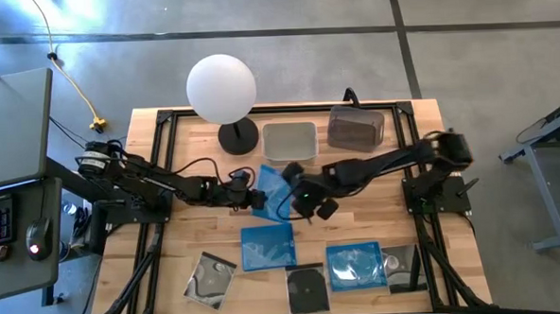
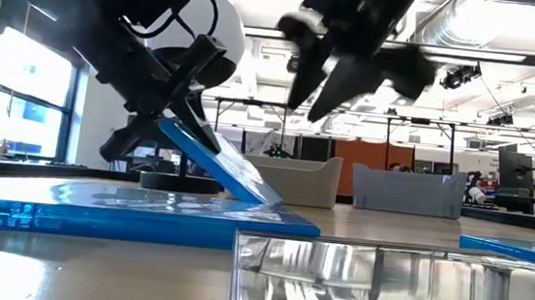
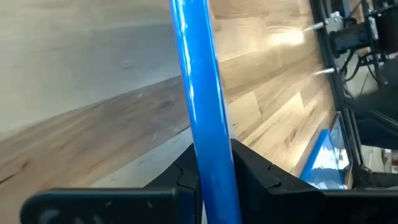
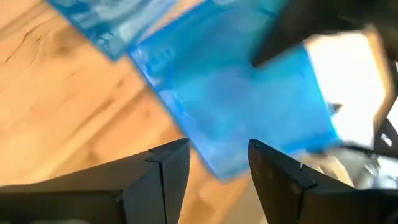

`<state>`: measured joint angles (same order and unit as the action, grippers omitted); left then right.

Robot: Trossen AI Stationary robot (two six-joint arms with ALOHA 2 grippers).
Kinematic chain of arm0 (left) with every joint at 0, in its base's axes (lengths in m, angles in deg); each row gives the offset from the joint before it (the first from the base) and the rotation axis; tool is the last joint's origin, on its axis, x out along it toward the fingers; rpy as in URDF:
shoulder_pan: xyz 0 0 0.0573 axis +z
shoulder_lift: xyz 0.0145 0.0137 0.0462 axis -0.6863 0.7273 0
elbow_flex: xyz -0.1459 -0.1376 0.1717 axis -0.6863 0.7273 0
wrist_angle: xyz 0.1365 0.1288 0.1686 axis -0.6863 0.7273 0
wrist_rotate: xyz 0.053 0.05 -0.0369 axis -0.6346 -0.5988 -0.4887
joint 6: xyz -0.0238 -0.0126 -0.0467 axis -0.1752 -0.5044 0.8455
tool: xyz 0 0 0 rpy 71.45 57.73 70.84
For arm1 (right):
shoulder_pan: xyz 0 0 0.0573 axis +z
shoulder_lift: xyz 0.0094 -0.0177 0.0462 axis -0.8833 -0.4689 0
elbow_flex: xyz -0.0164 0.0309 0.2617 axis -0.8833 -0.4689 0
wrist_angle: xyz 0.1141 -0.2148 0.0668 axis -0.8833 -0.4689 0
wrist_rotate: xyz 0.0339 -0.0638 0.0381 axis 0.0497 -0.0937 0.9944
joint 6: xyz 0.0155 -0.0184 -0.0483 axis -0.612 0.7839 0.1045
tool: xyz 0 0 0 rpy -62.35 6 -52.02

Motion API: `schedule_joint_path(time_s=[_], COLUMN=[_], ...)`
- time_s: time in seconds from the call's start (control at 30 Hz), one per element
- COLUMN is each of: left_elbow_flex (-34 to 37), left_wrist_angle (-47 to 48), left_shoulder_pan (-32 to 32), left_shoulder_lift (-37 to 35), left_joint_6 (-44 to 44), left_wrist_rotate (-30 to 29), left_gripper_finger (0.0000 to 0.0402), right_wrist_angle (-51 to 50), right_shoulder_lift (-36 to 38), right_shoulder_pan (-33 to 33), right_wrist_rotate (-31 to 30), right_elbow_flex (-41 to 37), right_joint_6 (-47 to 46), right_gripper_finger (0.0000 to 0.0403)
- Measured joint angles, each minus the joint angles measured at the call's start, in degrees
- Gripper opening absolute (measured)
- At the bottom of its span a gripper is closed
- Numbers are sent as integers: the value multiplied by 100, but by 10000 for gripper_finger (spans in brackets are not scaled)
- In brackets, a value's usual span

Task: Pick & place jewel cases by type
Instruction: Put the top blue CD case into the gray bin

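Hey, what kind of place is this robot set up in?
Probably an open-plan robotics lab or workshop. The wooden table stands on a bare concrete floor, a desk with keyboard and mouse sits beside it, and the low view shows exposed ceiling ducts over more workbenches beyond.

The left gripper (image 1: 251, 198) holds a blue case (image 1: 272, 188) at the table (image 1: 171, 266) centre; the right gripper (image 1: 310, 201) is just at its 3 o'clock. Two tubs (image 1: 289, 140) sit at 12 o'clock beside a white lamp (image 1: 222, 90). More cases, blue (image 1: 267, 247) and clear (image 1: 209, 276), lie at 6 o'clock.
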<state>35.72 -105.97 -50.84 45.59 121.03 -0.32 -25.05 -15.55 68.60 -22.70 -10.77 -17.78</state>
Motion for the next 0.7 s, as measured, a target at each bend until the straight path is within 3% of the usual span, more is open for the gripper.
schedule_joint_path(time_s=[0.27, 0.47, 0.57, 0.7], left_elbow_flex=[-191, -929, -1466, -2345], left_wrist_angle=[-347, -320, 188, 1699], left_shoulder_pan=[-2, 0, 42, 293], left_shoulder_lift=[11, 11, 11, 12], left_joint_6=[-837, -2321, -2951, -3463], left_wrist_rotate=[-72, -96, -226, -301], left_gripper_finger=[56, 56, 56, 53], right_wrist_angle=[-1472, -2087, -2160, -2150], right_shoulder_lift=[1495, 2548, 2976, 3418], right_shoulder_pan=[101, 97, 97, 97], right_wrist_rotate=[-607, -592, -581, -579], right_elbow_flex=[0, 0, 1, 2], right_joint_6=[-1063, -1895, -2143, -2140], right_gripper_finger=[158, 158, 158, 158])
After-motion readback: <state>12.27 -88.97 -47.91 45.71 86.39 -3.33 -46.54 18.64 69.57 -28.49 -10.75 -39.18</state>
